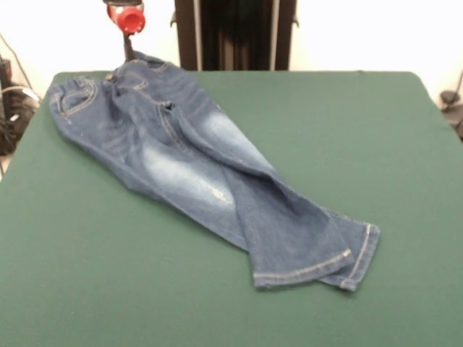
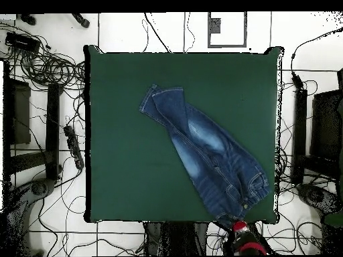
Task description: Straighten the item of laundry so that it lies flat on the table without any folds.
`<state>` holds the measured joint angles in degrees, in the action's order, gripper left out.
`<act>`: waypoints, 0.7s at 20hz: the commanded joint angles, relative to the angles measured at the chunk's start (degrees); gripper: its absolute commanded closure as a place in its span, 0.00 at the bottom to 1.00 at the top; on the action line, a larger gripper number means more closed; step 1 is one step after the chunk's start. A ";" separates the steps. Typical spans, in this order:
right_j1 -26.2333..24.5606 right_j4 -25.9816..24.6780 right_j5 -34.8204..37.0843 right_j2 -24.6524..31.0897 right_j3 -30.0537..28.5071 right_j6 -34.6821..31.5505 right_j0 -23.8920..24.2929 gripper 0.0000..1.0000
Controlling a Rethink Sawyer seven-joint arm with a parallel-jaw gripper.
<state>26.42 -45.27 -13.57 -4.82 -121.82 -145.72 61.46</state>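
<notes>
- The desk fills most of the front view with its dark green top; its near corners are cut off by the lower frame edge, while the overhead view shows all four sides.
- The jeans lie diagonally across the desk, from the upper left of the front view down to lower centre-right. In the overhead view they run from upper centre to the lower right corner of the desk.
- The two legs overlap along most of their length, so part of one leg is hidden under the other; both hems show at the lower end, one on top of the other.
- The waistband end is bunched and lifted at the desk's far edge in the front view, with its topmost fold reaching up to the tool.
- The arm is mostly cut off: only a red and black end piece shows at the top left of the front view.
- The tool sits right at the raised waistband; it is closed, gripping the cloth.
</notes>
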 commanded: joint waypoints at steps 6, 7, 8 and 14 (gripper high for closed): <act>-7.94 -6.08 0.41 -0.03 13.29 1.16 -1.30 0.00; -8.00 -5.31 -0.32 -0.45 13.20 0.63 -2.49 0.00; -8.24 -4.01 -1.77 -1.91 13.32 0.13 -4.65 0.00; -6.95 -0.72 -0.76 -3.79 13.36 -1.75 -11.95 0.00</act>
<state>19.72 -50.41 -13.46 -9.34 -115.86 -145.72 58.04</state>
